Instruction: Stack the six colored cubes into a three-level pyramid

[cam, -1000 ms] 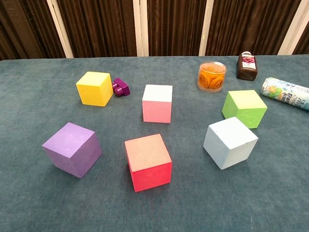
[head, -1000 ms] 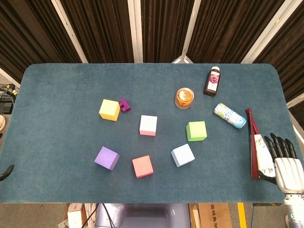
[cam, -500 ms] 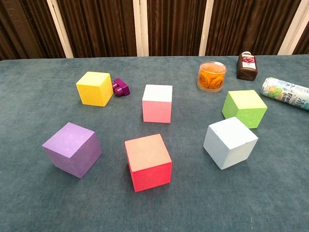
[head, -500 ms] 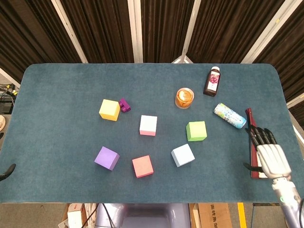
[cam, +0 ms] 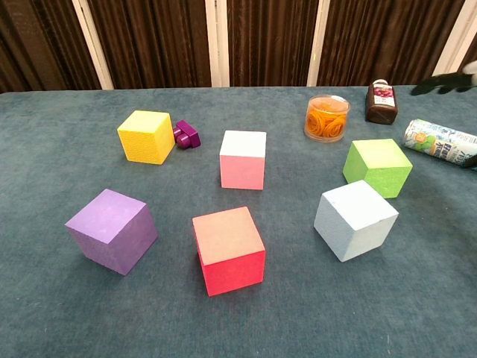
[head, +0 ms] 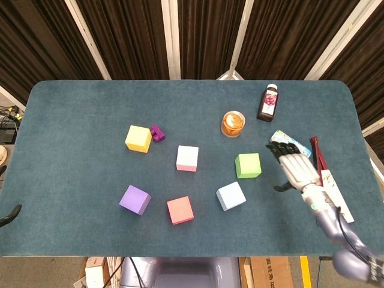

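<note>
Six cubes lie apart, one layer deep, on the blue table (head: 78,108): yellow (head: 138,138) (cam: 146,136), pink (head: 187,158) (cam: 243,159), green (head: 248,165) (cam: 377,166), light blue (head: 231,195) (cam: 355,219), purple (head: 134,200) (cam: 112,230) and red (head: 180,210) (cam: 229,249). My right hand (head: 295,167) hovers just right of the green cube, fingers spread, holding nothing. The chest view shows only its dark fingertips (cam: 447,80) at the top right. Of my left hand, only a dark sliver (head: 7,216) shows at the head view's left edge.
A small purple block (head: 157,132) touches the yellow cube. A clear jar of orange coils, a brown bottle (head: 268,102) and a patterned tube (cam: 441,142) stand at the back right. A flat red and white item (head: 330,183) lies near the right edge.
My right hand has moved from the table's right edge leftward and forward, over the patterned tube, toward the green cube. The cubes have not moved.
</note>
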